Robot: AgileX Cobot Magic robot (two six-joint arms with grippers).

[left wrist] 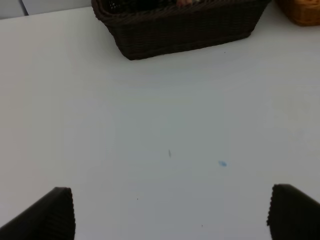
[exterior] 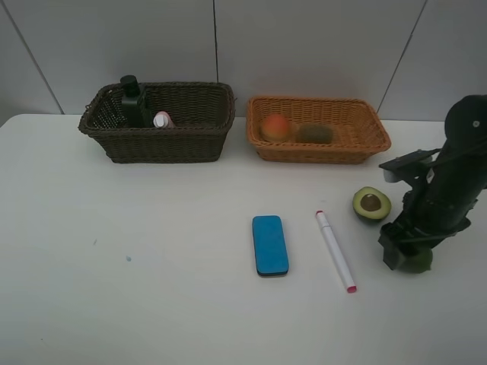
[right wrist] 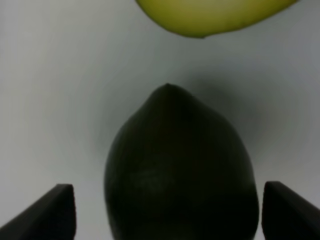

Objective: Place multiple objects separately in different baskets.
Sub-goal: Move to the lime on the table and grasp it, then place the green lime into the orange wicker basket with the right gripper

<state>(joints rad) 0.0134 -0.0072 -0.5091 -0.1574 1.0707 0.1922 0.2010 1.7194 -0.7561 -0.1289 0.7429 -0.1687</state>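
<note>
At the right edge of the bench (exterior: 114, 304), the right pincer (right wrist: 167, 212) stands spread, one finger on either side of the whole green avocado (right wrist: 177, 165), which lies just beside the halved avocado (exterior: 371, 204). The left pincer (left wrist: 170, 212) hangs spread above the bench near the dark brown basket (left wrist: 180, 30).

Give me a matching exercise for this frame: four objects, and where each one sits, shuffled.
1. dark green pump bottle
2. orange-red fruit
3. blue eraser
4. whole green avocado

A. on the table beside the marker
B. between the open jaws of the right gripper
C. in the dark brown basket
D. in the orange-tan basket

Pairs: 1-C, 2-D, 3-A, 4-B.
</note>
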